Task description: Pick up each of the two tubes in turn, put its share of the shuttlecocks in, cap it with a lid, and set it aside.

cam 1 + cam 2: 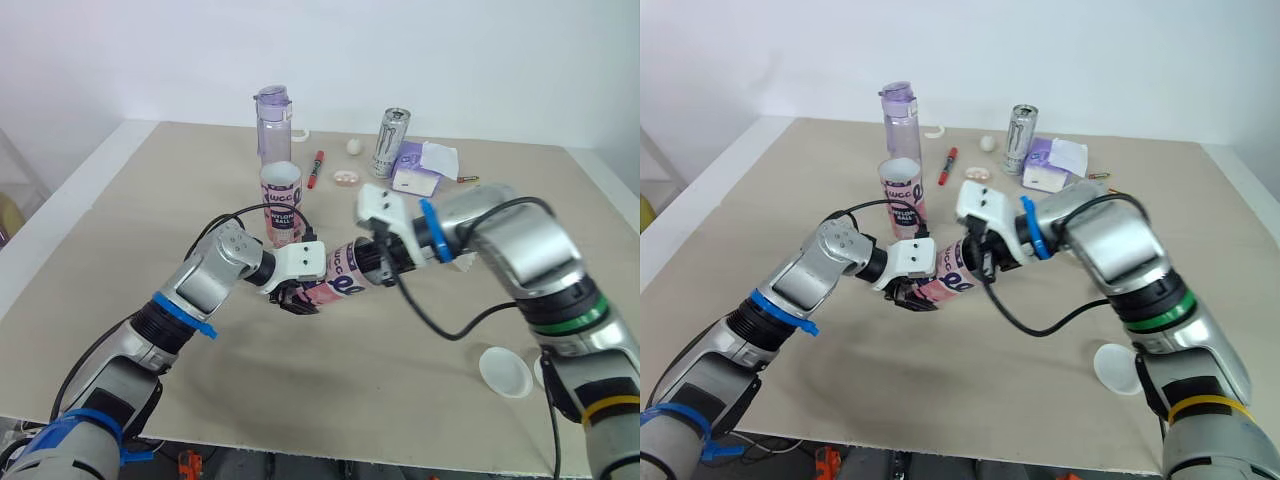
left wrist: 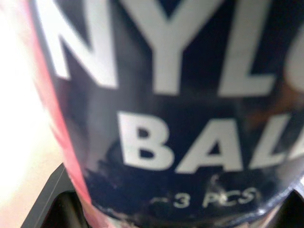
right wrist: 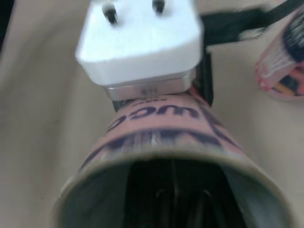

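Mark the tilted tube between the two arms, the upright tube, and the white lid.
tilted tube (image 1: 345,268): left eye view, on its pink label.
upright tube (image 1: 282,210): left eye view, middle of its label.
white lid (image 1: 505,371): left eye view, its centre.

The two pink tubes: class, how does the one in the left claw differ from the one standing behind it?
The held tube lies nearly level, off the table; the standing tube is upright on it. The left claw grips the held tube; no claw holds the standing tube. Both are pink with dark lettering.
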Robot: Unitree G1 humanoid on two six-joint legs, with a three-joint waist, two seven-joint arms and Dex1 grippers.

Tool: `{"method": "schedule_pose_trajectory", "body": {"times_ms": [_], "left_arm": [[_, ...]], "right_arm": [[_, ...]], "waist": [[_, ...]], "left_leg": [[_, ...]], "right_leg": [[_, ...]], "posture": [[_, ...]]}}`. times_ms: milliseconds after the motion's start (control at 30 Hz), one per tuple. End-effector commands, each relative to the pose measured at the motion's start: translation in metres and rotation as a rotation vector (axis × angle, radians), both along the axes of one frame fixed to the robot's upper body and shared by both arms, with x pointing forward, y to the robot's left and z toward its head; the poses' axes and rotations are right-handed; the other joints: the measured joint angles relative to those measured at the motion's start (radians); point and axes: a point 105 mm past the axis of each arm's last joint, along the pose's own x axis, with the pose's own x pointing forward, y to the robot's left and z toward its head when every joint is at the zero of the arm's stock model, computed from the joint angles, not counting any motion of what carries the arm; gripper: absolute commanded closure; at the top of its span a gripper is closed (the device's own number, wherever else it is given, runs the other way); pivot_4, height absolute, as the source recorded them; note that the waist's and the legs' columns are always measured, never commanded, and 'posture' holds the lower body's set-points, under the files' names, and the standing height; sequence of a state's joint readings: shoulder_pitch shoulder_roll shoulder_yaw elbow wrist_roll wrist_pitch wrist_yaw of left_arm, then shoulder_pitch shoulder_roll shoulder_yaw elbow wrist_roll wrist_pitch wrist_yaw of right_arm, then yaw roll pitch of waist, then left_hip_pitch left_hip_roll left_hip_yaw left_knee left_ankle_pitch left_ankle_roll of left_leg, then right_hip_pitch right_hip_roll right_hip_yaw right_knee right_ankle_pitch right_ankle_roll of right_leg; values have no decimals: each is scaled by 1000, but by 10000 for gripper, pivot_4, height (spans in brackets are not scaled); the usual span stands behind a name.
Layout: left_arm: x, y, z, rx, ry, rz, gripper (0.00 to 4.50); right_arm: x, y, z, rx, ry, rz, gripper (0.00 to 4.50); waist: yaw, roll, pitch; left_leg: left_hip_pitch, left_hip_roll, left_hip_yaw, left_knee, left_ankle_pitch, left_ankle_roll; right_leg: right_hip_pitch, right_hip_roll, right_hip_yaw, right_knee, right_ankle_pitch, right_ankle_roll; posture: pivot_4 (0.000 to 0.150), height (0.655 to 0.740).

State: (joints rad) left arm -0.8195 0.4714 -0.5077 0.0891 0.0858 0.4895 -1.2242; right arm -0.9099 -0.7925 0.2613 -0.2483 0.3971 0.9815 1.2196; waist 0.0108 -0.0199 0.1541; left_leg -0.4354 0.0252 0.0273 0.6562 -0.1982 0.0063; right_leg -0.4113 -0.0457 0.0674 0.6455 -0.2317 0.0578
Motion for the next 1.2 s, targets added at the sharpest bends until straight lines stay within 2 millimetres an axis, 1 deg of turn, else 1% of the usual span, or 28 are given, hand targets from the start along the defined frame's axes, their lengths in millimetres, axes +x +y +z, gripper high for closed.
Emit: {"method": "schedule_pose_trajectory", "body": {"times_ms": [33, 100, 167, 300, 400, 433, 567, 800, 867, 1000, 1200], "left_arm": [[1, 3, -14, 32, 5, 25, 14310], [1, 5, -15, 28, 5, 29, 14310], [2, 5, -15, 15, 10, 33, 14310], [0, 2, -12, -64, 12, 3, 14310], [-5, -6, -9, -176, 22, -42, 14310], [-8, -11, -7, -239, 25, -70, 14310], [-13, -26, -3, -441, 68, -86, 14310], [-23, -44, -13, -639, 109, -102, 14310], [-24, -45, -15, -664, 120, -104, 14310], [-32, -49, -28, -648, 138, -123, 14310], [-33, -50, -41, -623, 153, -116, 14310]], "right_arm": [[-17, -19, 28, 88, -53, -12, 44609], [-24, -36, 37, 146, -46, -57, 44609], [-28, -48, 42, 188, -46, -90, 44609], [-34, -73, 41, 238, -51, -193, 44609], [-41, -84, 33, 244, -48, -241, 44609], [-44, -87, 28, 240, -39, -257, 44609], [-50, -100, 14, 232, -16, -326, 44609], [-55, -125, -13, 163, 23, -444, 44609], [-56, -128, -16, 166, 30, -461, 44609], [-58, -139, -23, 142, 30, -500, 44609], [-60, -148, -29, 106, 31, -517, 44609]], "waist": [[0, 0, 0], [0, -1, 0], [0, -1, 0], [-1, -1, 1], [-1, -1, 1], [0, -1, 1], [1, -3, 2], [-2, -4, 3], [-3, -4, 3], [-4, -4, 3], [-4, -4, 3]], "left_leg": [[0, 0, 0, 0, 0, 0], [-2, -3, 0, 0, 0, -1], [-2, -4, 0, 0, -1, -1], [-2, -5, -1, 0, 0, -1], [-2, -4, -1, 0, 0, -1], [-2, -4, -1, 0, 0, 0], [-4, -6, -1, 0, -1, 0], [-7, -11, -1, -1, -2, 2], [-7, -11, -2, -1, -2, 2], [-6, -12, -3, -2, -2, 2], [-4, -12, -3, -1, -2, 2]], "right_leg": [[0, 0, 0, 0, 0, 0], [0, -3, 0, -1, -2, 3], [0, -4, 0, -1, -2, 4], [1, -5, -2, -1, -4, 6], [1, -7, -4, -1, -4, 6], [1, -7, -4, -1, -4, 6], [1, -10, -5, -2, -4, 6], [0, -11, -5, -2, -4, 13], [0, -11, -5, -2, -5, 13], [0, -10, -6, -2, -5, 14], [3, -10, -6, -2, -7, 11]], "posture": [[1500, 7400], [1500, 7400], [1500, 7400], [1500, 7400], [1500, 7400], [1500, 7400], [1500, 7400], [1500, 7400], [1500, 7400], [1500, 7400], [1500, 7400]]}}
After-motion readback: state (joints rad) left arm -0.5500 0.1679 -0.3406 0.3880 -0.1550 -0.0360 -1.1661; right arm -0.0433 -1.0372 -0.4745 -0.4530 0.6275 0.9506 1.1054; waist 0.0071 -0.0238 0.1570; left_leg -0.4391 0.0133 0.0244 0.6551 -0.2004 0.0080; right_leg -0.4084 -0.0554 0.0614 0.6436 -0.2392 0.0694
